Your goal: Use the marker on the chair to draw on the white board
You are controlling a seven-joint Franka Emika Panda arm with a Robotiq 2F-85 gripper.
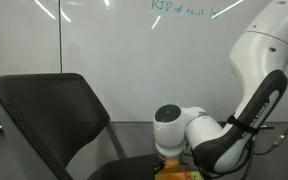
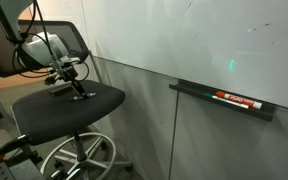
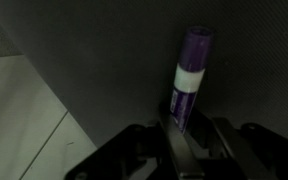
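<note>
Wrist view shows the slim marker with a purple cap and a white band [image 3: 189,75], its lower barrel dropping in btwn the dark metal two-finger gripper [image 3: 189,135], w/ the dark woven seat fabric behind it. Jaws sit narrow, one on each side of the barrel, but it's too dim to see if the pads are really biting, so I can't tell if it's clamped or just bracketed. To my eye the marker is light, rigid, smooth plastic: slippery, prob. rolls or twists if pinched off-centre. Best hold is mid-barrel below the white band, squarely across, not on the cap, which could pull off. Firm but modest squeeze should do; it needs to resist sideways push when the tip meets a surface. In an exterior view the gripper [image 2: 77,86] is down at the seat of the big dark grey office chair [image 2: 54,108], marker itself too small to pick out there. Broad black-framed backrest [image 1: 54,110] stands beside the white robot arm [image 1: 254,85]. Behind, the large glossy white board [image 2: 204,40] w/ green writing up top [image 1: 184,8]; a red-orange marker [image 2: 239,99] lies on its ledge, well apart.
</note>
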